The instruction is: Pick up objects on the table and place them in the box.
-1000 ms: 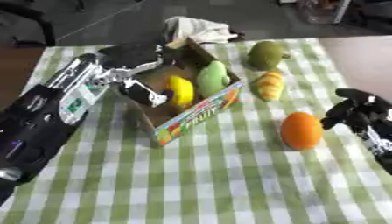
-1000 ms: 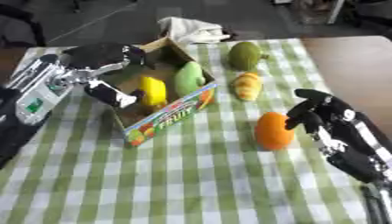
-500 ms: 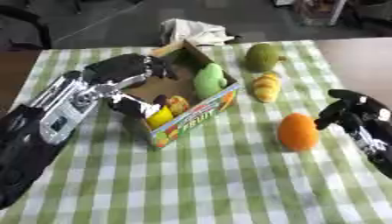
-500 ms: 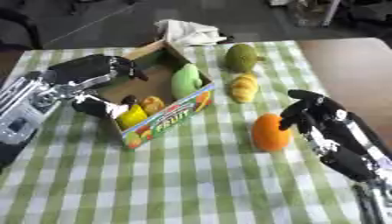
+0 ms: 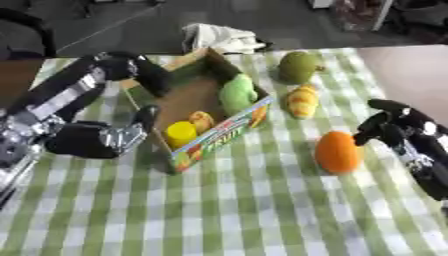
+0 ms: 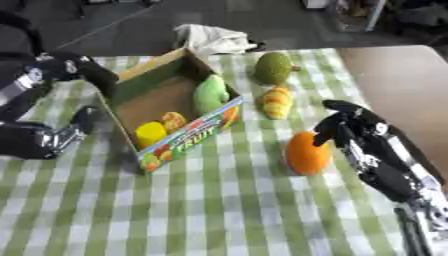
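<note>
My right fingers (image 6: 337,120): curled downward, just beside the orange's right side; I cannot tell whether they touch it; they hold nothing.
My right hand (image 6: 354,131): comes in from the lower right over the checked cloth.
My left fingers (image 5: 145,116): one dark finger stands up against the box's left wall; the rest arch well apart from it, so they are wide open.
My left hand (image 5: 96,140): raised at the left, beside the box; its upper fingers arch over the box's far-left corner.
Orange (image 6: 307,153): on the cloth, right of the box and apart from it.
Box (image 5: 222,134): open cardboard, printed front, set askew on the worktop (image 5: 262,210).
In the box: a yellow piece (image 5: 182,133), a small orange-yellow piece (image 5: 202,121) touching it, a pale green fruit (image 5: 236,94) at the far end.
Outside the box: a green fruit (image 6: 272,68) at the far side; a yellow-orange ridged piece (image 6: 277,102) just before it.
Beyond the box: a crumpled white cloth (image 6: 210,39).
</note>
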Tool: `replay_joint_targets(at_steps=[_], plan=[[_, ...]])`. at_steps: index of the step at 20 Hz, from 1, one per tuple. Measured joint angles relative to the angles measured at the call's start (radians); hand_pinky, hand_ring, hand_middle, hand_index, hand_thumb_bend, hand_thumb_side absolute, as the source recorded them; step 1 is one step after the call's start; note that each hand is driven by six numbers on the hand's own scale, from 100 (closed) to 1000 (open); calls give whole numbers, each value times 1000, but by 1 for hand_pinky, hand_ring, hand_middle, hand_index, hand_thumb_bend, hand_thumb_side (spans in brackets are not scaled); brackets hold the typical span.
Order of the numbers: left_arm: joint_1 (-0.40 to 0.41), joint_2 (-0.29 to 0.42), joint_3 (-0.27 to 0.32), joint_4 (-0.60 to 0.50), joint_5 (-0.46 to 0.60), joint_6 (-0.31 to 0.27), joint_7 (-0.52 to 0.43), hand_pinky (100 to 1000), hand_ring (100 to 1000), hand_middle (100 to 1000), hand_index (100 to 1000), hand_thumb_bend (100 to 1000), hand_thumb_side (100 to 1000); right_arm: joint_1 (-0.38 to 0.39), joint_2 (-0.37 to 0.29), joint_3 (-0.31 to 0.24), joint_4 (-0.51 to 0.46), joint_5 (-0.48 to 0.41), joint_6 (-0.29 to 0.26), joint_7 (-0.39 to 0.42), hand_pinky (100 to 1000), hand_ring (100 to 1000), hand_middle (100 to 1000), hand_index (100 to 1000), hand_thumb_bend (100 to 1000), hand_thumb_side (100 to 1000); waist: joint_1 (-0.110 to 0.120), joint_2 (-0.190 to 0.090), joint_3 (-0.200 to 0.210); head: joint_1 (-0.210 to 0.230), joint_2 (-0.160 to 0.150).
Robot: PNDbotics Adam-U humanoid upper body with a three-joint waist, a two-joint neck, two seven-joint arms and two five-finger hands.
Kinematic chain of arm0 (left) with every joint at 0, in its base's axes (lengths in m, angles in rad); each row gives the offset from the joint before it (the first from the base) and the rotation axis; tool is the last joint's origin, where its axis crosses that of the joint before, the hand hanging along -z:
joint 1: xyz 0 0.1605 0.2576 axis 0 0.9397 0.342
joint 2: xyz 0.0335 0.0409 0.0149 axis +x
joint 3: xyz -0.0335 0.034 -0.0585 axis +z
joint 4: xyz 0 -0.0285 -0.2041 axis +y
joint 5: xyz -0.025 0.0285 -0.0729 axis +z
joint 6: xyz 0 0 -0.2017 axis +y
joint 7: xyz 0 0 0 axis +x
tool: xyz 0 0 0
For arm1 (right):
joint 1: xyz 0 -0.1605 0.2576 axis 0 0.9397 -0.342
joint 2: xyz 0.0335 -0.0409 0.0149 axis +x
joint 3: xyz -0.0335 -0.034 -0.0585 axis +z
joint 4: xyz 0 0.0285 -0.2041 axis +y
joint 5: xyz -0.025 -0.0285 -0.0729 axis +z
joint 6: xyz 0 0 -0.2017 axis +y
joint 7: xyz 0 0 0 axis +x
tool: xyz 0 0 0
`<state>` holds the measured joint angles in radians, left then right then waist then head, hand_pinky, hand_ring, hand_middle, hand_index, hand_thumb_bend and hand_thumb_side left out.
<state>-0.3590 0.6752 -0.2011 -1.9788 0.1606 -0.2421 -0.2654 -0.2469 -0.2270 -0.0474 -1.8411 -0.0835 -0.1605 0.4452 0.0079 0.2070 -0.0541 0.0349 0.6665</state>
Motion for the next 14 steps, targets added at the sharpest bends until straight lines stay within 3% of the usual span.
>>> replay_joint_targets(at_steps=[4, 8, 14], plan=[[83, -67, 34, -2, 88, -19, -14, 671, 603, 600, 794, 100, 545, -93, -52, -14, 33, 28, -20, -29, 716, 585, 617, 894, 100, 470, -11, -16, 24, -19, 1], [141, -153, 49, -3, 106, -4, -25, 665, 595, 592, 789, 100, 578, -232, -135, -12, 126, 46, -43, -50, 720, 592, 627, 905, 100, 470, -14, -31, 54, -40, 8], [188, -253, 51, -3, 101, 48, -35, 657, 580, 579, 781, 100, 616, -468, -230, 5, 422, 108, -77, -40, 727, 612, 659, 919, 100, 436, -10, -38, 97, -76, 11]])
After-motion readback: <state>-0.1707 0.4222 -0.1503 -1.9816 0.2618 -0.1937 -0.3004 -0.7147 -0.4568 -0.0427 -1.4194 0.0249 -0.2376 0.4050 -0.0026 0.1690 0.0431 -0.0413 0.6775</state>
